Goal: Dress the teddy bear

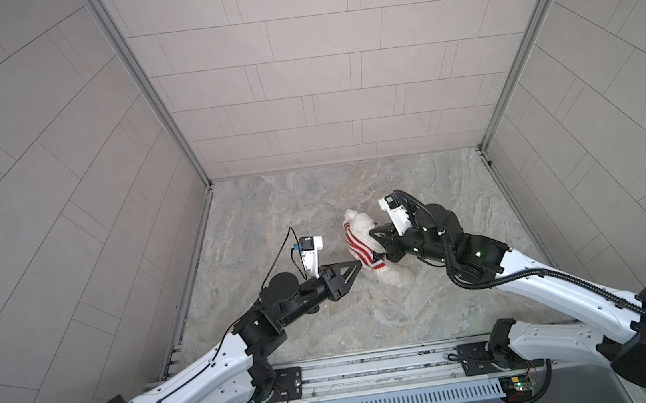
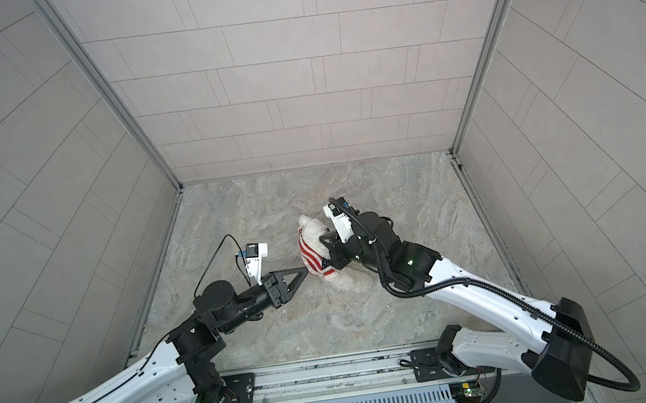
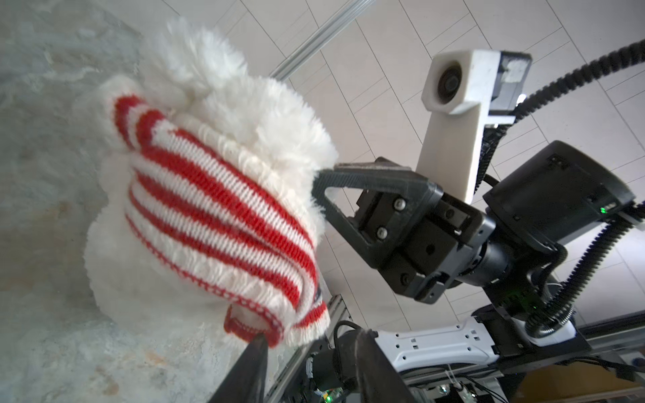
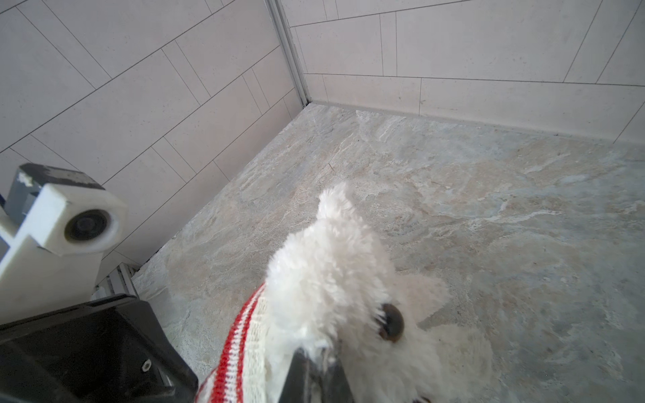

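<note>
The white fluffy teddy bear [image 1: 361,223] lies on the marble floor in both top views, with a red-and-white striped sweater [image 1: 358,248] over its body below the head. My right gripper [image 1: 373,233] is shut on the bear's fur beside the face; in the right wrist view its tips [image 4: 314,370] sink into the fur just under a dark eye [image 4: 391,321]. My left gripper [image 3: 310,352] stands open at the sweater's lower hem [image 3: 251,324]. One finger [image 3: 253,363] touches the red edge, and the other stays apart from it. The bear's legs [image 1: 393,277] stick out below the sweater.
Tiled walls close in the marble floor [image 1: 293,214] at the back and on both sides. A metal rail [image 1: 375,365] carrying both arm bases runs along the front edge. The two grippers face each other closely across the bear.
</note>
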Available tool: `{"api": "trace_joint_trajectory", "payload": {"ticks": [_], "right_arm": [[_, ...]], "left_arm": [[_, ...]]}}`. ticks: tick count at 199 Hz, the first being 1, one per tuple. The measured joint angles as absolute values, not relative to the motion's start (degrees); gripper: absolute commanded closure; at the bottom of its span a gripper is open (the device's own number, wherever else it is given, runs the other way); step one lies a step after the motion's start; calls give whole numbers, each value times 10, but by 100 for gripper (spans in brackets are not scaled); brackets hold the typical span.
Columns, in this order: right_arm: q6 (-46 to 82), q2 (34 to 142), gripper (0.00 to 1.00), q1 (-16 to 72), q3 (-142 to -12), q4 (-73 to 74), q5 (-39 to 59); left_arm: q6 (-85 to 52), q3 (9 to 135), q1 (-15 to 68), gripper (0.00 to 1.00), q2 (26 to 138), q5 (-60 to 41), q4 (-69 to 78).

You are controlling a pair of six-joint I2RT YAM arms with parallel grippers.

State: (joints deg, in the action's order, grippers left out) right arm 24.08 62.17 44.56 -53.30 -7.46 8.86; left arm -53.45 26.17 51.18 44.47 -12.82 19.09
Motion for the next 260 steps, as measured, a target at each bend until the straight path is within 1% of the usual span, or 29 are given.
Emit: {"api": "trace_joint_trajectory", "payload": {"ticks": [31,54,67,77,100,112,133,150,180,229,260], "right_arm": [[246,619,100,446,-529,-67,90],[247,616,100,446,-527,-66,90],[248,613,100,446,-525,-66,90],[248,612,100,446,-525,-65,90],[251,612,100,444,-525,-62,90],[253,612,100,444,-524,-59,90],[256,611,100,444,-522,-56,90],[256,610,100,444,-520,-54,90],[256,604,100,444,-520,-54,88],[256,589,100,445,-520,-59,88],[256,582,100,445,-512,-63,88]], "left_arm": [[-532,277,512,64,482,-114,199],[-535,277,512,62,493,-106,196],[-537,277,512,60,492,-99,193],[-539,277,512,61,491,-95,192],[-543,277,512,68,493,-91,193],[-544,277,512,74,500,-92,195],[-543,277,512,90,517,-94,198],[-549,277,512,100,523,-95,198],[-556,273,512,100,515,-95,200],[-581,211,512,100,502,-75,198],[-588,201,511,100,505,-58,195]]}}
